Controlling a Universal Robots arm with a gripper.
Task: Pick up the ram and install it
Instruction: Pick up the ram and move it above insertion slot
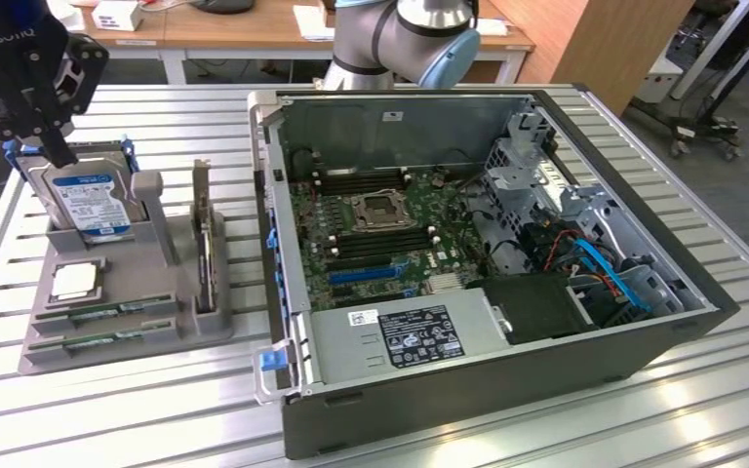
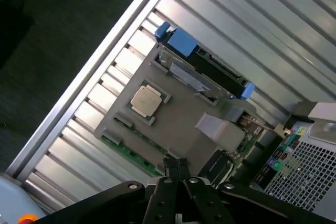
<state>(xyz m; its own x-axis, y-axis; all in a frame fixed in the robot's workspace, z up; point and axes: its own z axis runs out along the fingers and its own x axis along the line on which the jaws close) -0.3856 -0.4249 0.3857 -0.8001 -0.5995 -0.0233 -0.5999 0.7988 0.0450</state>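
Ram (image 1: pixel 104 313) stands on its long edge in a slot at the near end of the grey holder (image 1: pixel 153 336) on the slatted metal table (image 1: pixel 128 409), at the exterior view's left. A second ram stick (image 1: pixel 89 340) sits in the next slot, just beside it. Both are green, and their pale labels are too small for me to read. On the same holder I note a square processor chip (image 1: pixel 75 282), an upright hard drive (image 1: pixel 89 200) with a blue-and-white label I cannot read, and a dark expansion card (image 1: pixel 202 234) standing on edge. Gripper (image 1: pixel 52 151) is marked "ROBOTIQ". It hangs above the hard-drive end of the holder with its fingers (image 2: pixel 171 169) pressed together and holding nothing. The open computer case (image 1: pixel 479 390) is at the exterior view's right, its power supply (image 1: pixel 401 336) carrying a white label I cannot read.
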